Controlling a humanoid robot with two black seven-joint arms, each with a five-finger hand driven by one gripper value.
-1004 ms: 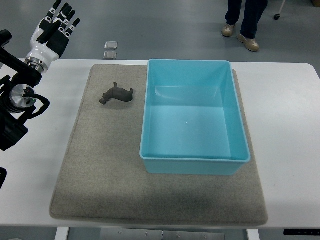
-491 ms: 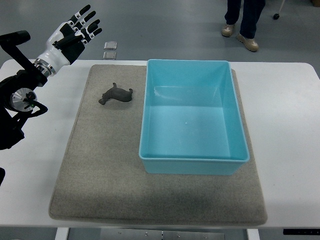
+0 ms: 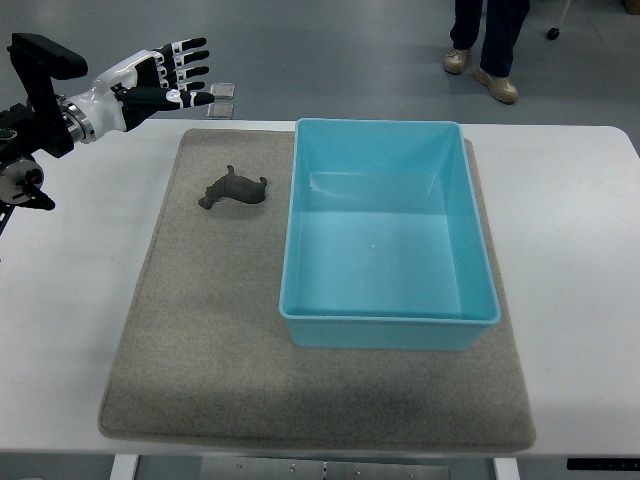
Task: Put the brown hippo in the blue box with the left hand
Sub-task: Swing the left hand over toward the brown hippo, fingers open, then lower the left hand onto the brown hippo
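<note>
Brown hippo [image 3: 233, 189] is lying on the grey mat [image 3: 200, 330], just left of the blue box [image 3: 388, 330]. Left hand [image 3: 158, 82] is hovering far-left, fingers spread, holding nothing. Probably light, rigid; pinch across the body.

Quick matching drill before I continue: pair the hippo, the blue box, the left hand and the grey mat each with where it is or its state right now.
Things:
1. brown hippo
2. blue box
3. left hand
4. grey mat

Places or states:
A. open, above the table's far-left corner
B. empty, on the mat's right part
C. lying on the mat, left of the box
D. spread flat over the white table

Pairs: 1-C, 2-B, 3-A, 4-D
</note>
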